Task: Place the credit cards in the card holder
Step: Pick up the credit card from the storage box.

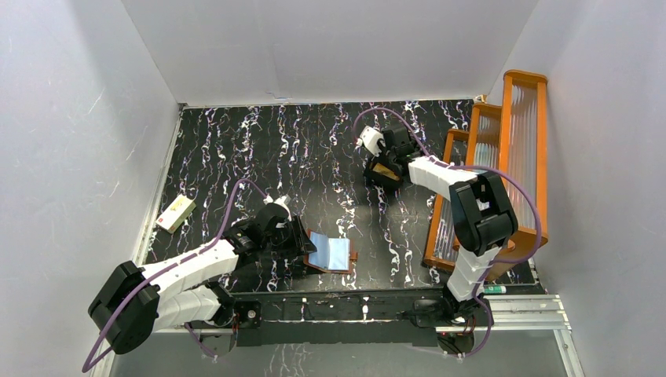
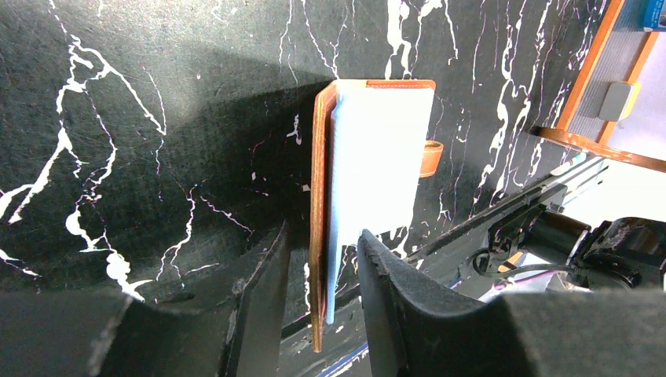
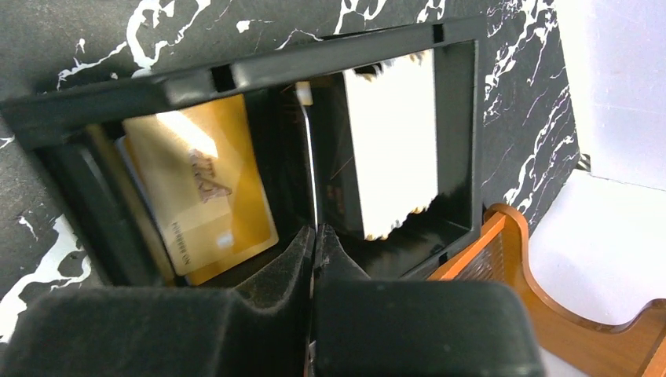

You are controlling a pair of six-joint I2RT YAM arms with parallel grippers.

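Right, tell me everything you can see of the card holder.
The card holder is a small reddish-brown, leather-like folding wallet, its shiny pale-blue pockets facing up, a small strap loop at one side. It lies open on the black marbled table, before the left gripper, whose open jaws straddle its near edge without clearly touching.

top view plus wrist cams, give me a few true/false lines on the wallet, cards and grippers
1. The wallet lies open. True.
2. The left gripper is shut with nothing in it. False: its fingers are apart, with the wallet's edge between them.
3. A yellow card lies in the tray. True.
4. The right gripper is wide open. False: it is shut on a thin card seen edge-on.
5. The box sits in the tray. False: it lies far to the left, outside the tray.
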